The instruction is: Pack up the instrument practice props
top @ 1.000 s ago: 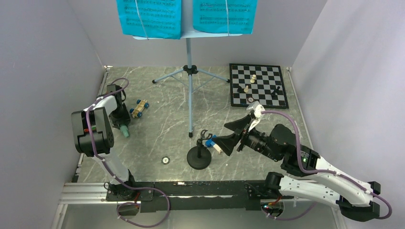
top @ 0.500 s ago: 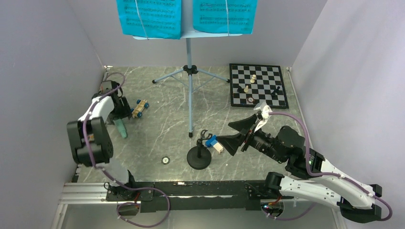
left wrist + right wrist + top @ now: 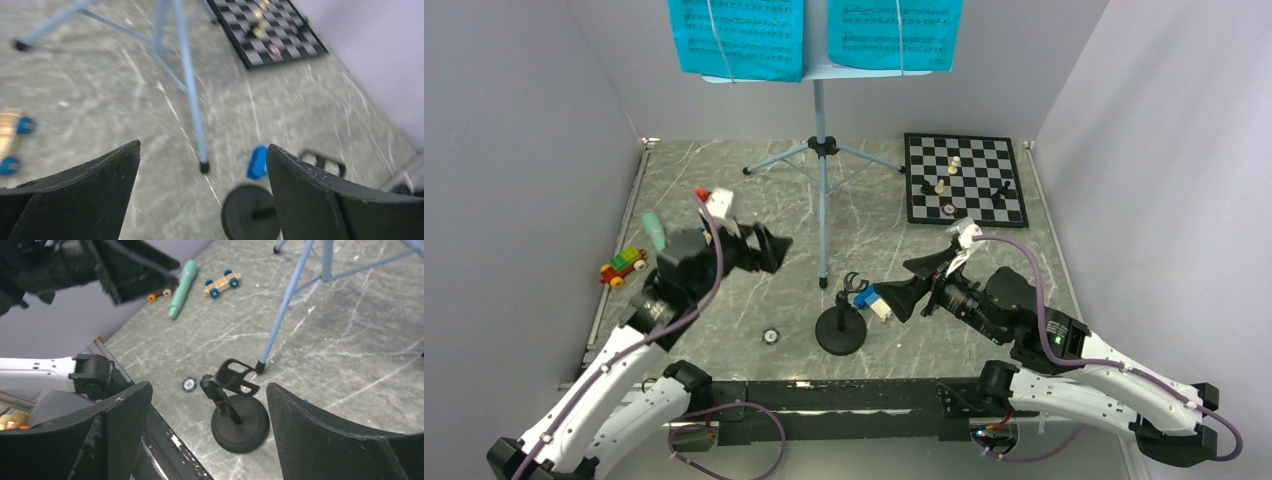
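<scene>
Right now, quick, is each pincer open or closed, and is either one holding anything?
Left pincer: open, holding nothing.
Right pincer: open, holding nothing.

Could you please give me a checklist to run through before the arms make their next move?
1. Left pincer open and empty: ok.
2. Right pincer open and empty: ok.
3. Toy microphone lying free on the table: ok.
4. Black mic stand upright, clip empty: ok.
5. Sheet-music pages off the music stand: not ok, both hang on it.
6. Blue-white block clear of the mic stand: cannot tell.
</scene>
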